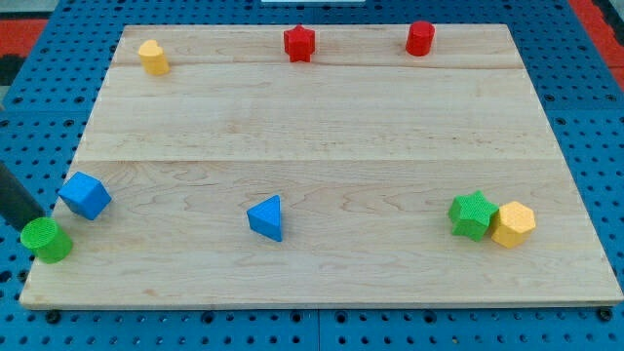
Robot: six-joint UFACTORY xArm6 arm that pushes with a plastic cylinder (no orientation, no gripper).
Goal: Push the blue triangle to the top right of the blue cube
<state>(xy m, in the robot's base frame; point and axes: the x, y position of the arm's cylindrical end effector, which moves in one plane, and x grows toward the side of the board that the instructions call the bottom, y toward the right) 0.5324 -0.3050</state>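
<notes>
My tip (39,216) sits at the view's far left, just left of the blue cube (85,195) and touching or nearly touching the green cylinder (46,240) below it; there is no gripper, only a rod, so nothing is gripped. The blue triangle (266,217) lies well right of the cube and slightly lower, untouched. It likely needs pushing left and up. Far from the cube: yellow heart (153,57), red star (299,43), red cylinder (420,38), green star (471,214), yellow hexagon (513,224). Nothing blocks the tabletop (322,127) between triangle and cube.
</notes>
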